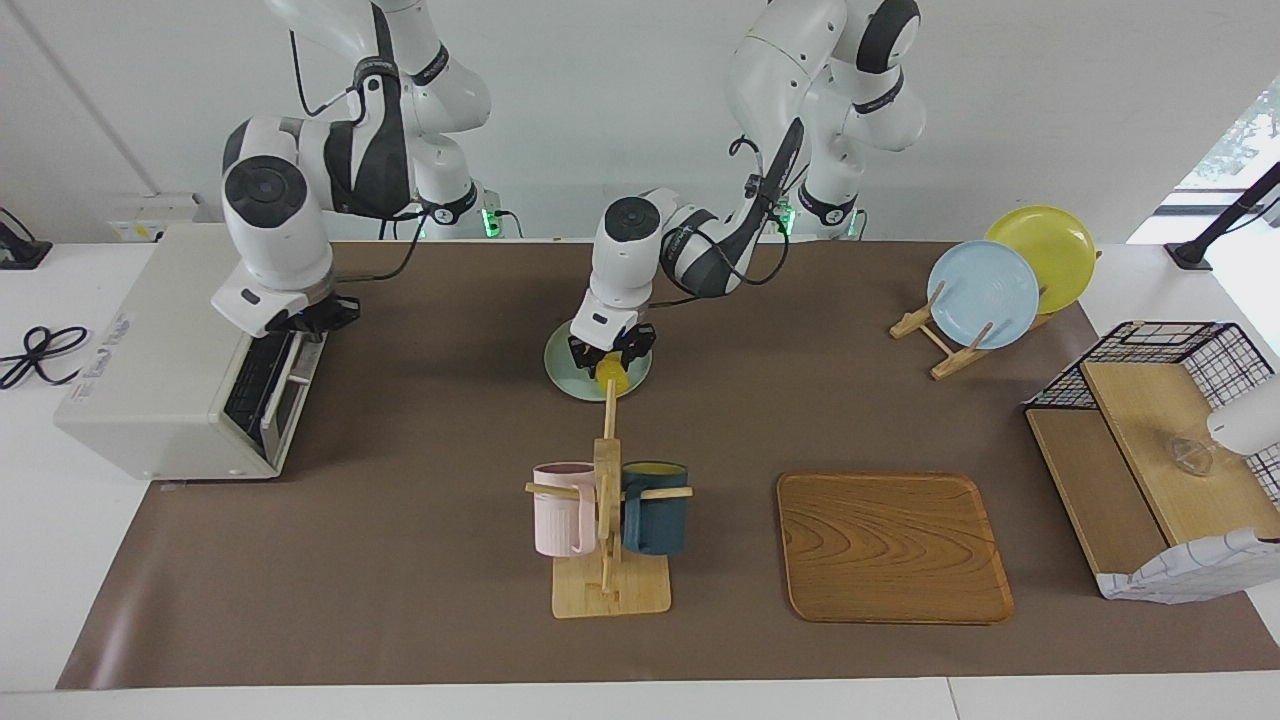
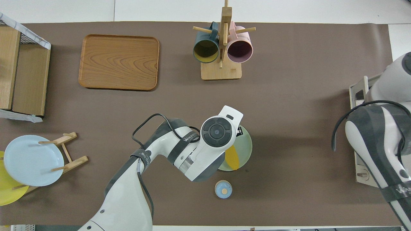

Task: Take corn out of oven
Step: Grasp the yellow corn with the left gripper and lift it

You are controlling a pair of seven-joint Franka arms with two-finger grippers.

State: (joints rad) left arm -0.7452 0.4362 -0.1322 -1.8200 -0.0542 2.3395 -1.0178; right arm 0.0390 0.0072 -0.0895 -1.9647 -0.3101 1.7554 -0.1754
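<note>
The yellow corn [image 1: 613, 378] is in my left gripper [image 1: 610, 358], which is closing on it just over a pale green plate [image 1: 570, 372] at the table's middle. In the overhead view the corn [image 2: 231, 158] sticks out from under the left hand over the same plate [image 2: 245, 146]. The off-white oven [image 1: 150, 360] stands at the right arm's end of the table, its dark glass door [image 1: 262, 385] facing the middle. My right gripper [image 1: 310, 318] is at the door's top edge. The right arm hides most of the oven [image 2: 357, 96] in the overhead view.
A mug rack [image 1: 608, 520] with a pink and a dark blue mug stands farther from the robots than the plate. A wooden tray [image 1: 893, 545] lies beside it. A small blue lidded pot [image 2: 223, 189] sits near the plate. A plate stand [image 1: 985, 290] and a wire-and-wood shelf [image 1: 1150, 450] are at the left arm's end.
</note>
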